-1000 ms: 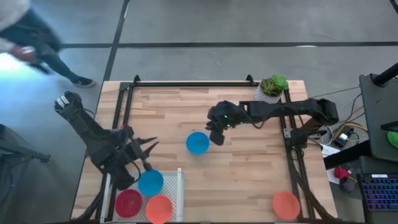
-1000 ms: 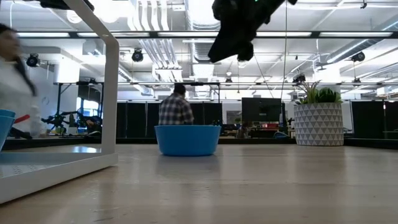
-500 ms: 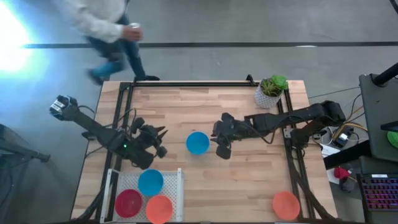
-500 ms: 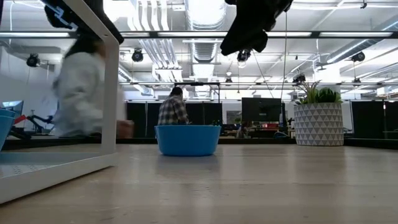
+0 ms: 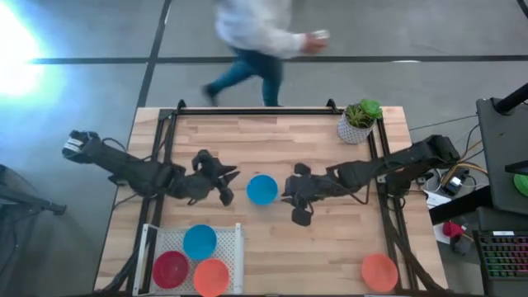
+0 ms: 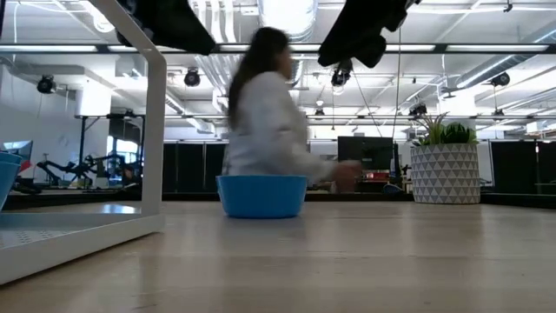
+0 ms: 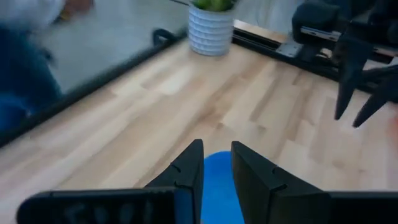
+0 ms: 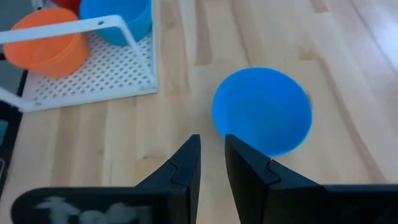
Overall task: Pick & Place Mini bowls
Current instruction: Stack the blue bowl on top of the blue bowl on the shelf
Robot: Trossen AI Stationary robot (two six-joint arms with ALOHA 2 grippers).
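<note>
One blue mini bowl [image 5: 262,189] stands upright on its base in the middle of the table, also seen in the low view [image 6: 261,195]. My left gripper [image 5: 230,187] hovers just to its left, open by a narrow gap, and blue bowl [image 7: 217,180] shows between its fingers. My right gripper [image 5: 289,198] hangs just right of the bowl [image 8: 261,112], also open by a narrow gap and raised off the wood. A blue bowl [image 5: 200,241], a red bowl [image 5: 171,269] and an orange bowl [image 5: 212,277] sit in the white tray [image 5: 235,247]. Another orange bowl [image 5: 379,271] rests near the table's near right corner.
A white pot with a green plant [image 5: 359,120] stands at the far right corner. Black rails [image 5: 247,111] run along the table's far and side edges. A person [image 5: 260,37] walks past beyond the far edge. Bare wood lies between the centre bowl and the near edge.
My left gripper has swung from above the tray toward the far side and the right, up to the centre blue bowl. My right gripper has moved toward the near edge, staying close to that bowl. The bowl has stayed put. A person has crossed behind the far edge, left to right.
</note>
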